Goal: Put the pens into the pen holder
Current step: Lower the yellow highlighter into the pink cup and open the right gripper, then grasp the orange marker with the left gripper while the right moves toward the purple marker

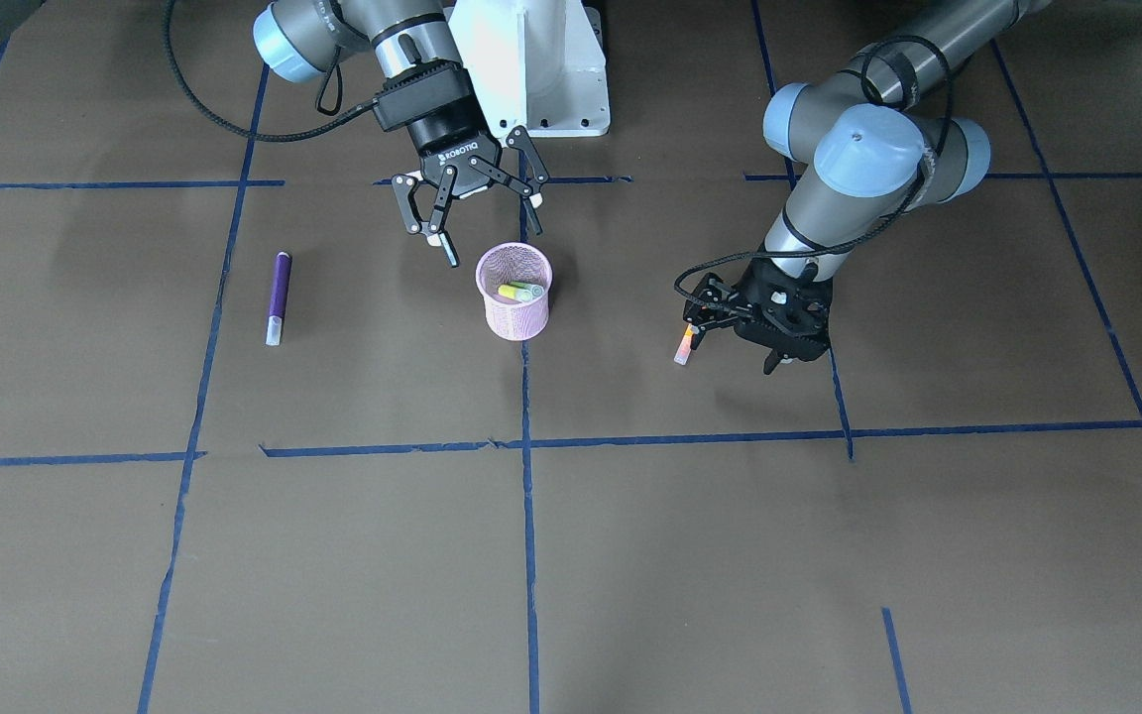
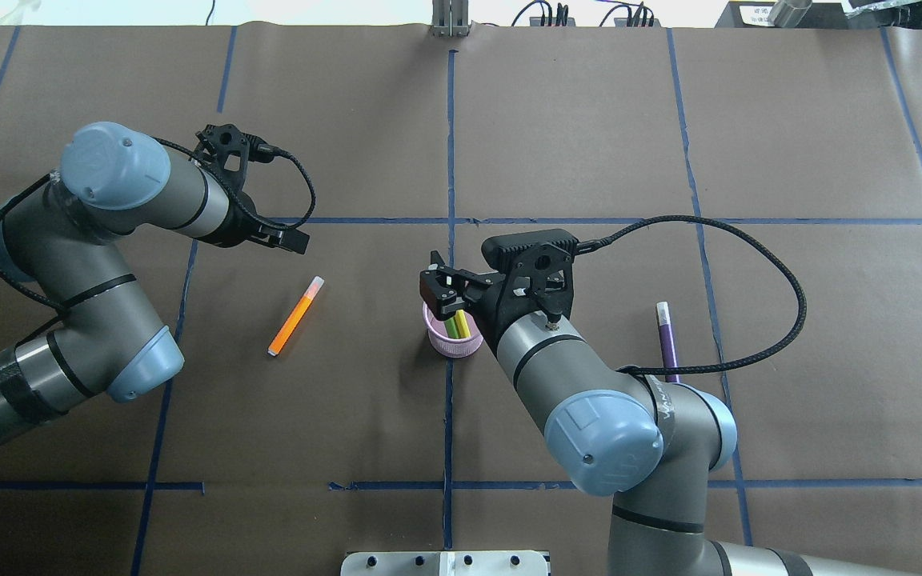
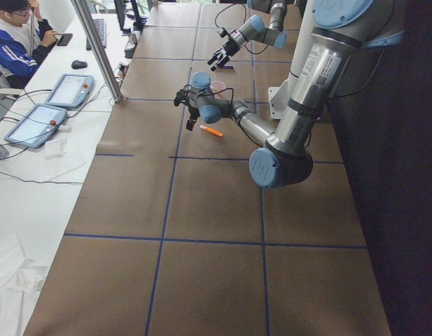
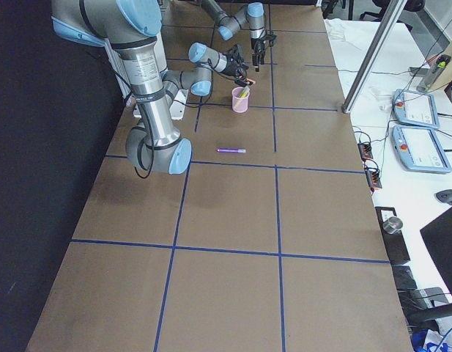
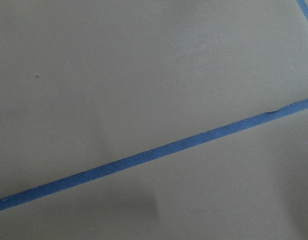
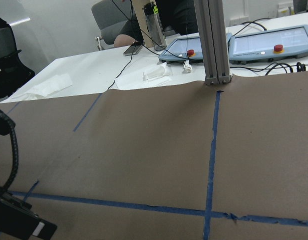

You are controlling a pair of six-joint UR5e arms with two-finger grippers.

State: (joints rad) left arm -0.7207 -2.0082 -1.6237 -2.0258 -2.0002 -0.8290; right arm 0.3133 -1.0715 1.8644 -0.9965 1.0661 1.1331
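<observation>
The pink mesh pen holder stands upright near the table's middle, and it also shows in the overhead view. The green pen leans inside it. My right gripper is open and empty just above the holder's rim on the robot's side. The orange pen lies flat on the table. My left gripper hovers low by the orange pen's capped end and looks open, holding nothing. The purple pen lies flat, apart from both grippers, on my right arm's side.
Brown paper with blue tape lines covers the table. The robot's white base stands behind the holder. My right arm's cable loops over the purple pen's area. Teach pendants and a metal post stand beyond the table's far edge.
</observation>
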